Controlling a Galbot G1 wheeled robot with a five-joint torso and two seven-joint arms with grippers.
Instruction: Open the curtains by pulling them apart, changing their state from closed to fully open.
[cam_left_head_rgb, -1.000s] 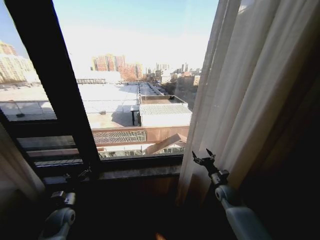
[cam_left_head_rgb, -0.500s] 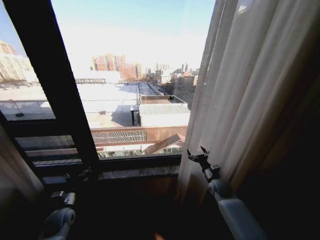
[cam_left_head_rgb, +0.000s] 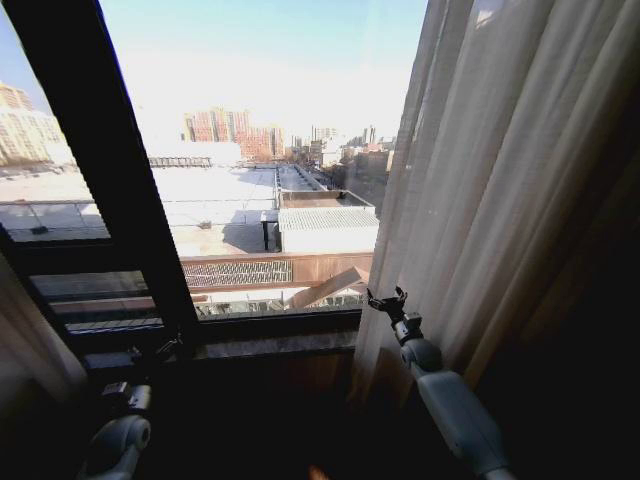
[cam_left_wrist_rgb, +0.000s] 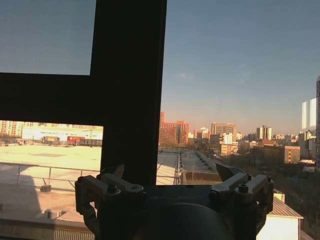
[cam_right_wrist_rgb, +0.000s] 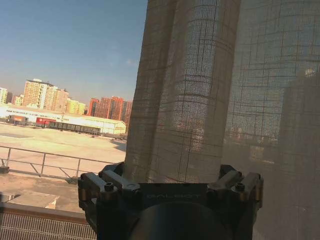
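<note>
- While sunlight floods through the glass, the head view shows the curtains (cam_left_head_rgb: 500, 170) drawn off toward 3 o'clock, a bunched sheer panel hanging in long pleats from the top of the scene down past the sill, with a second strip of fabric (cam_left_head_rgb: 25, 340) at the 8 o'clock edge. Between them the window (cam_left_head_rgb: 270, 150) stands uncovered, crossed by a dark frame (cam_left_head_rgb: 110, 180) running from 11 o'clock down to 7. The right gripper (cam_left_head_rgb: 387, 300) is raised at about 5 o'clock, right at the inner edge of the sheer panel; its two fingers stand spread apart with nothing between them, and whether they touch the cloth I cannot tell. The left gripper (cam_left_head_rgb: 160, 350) sits low at 7 o'clock in shadow before the sill (cam_left_head_rgb: 280, 345).
- From the left wrist view, the left gripper (cam_left_wrist_rgb: 174, 186) points at the dark frame (cam_left_wrist_rgb: 130, 85) and the city beyond; its fingers (cam_left_wrist_rgb: 107, 187) are set wide apart, holding nothing.
- From the right wrist view, the right gripper (cam_right_wrist_rgb: 171, 186) faces the curtains (cam_right_wrist_rgb: 220, 90), whose woven pleats hang just ahead of it; the jaws are spread wide on either side of the nearest fold, not closed on it.
</note>
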